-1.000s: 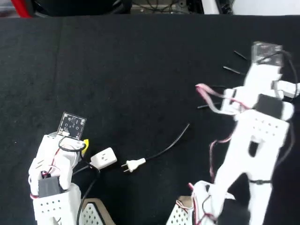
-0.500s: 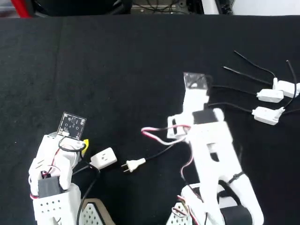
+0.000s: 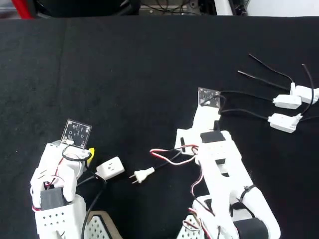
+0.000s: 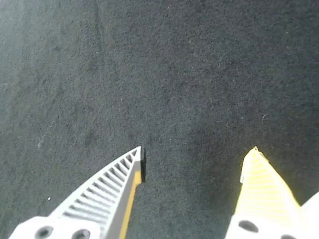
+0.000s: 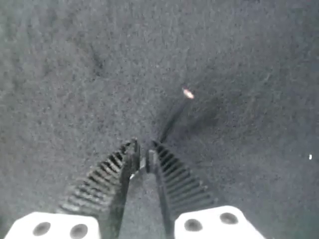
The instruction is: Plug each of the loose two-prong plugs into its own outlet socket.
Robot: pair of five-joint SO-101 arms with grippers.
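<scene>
So far your white two-prong plug (image 3: 143,175) lies loose on the black worktop (image 3: 124,74) beside the white socket block (image 3: 110,168), unplugged. Your left hand (image 4: 197,149) is spread, right hand (image 5: 144,149) pressed together on the plug's black cord; far white connectors (image 3: 286,102) perhaps unjoined.

no legible text, labels or numbers — none readable anywhere

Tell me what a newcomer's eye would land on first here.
A white two-prong plug lies loose near the front of the black table, its prongs pointing at a white outlet socket close beside it, not yet joined. At the far right lies a cluster of white connectors with black cords. The right arm stands between the two groups.
</scene>
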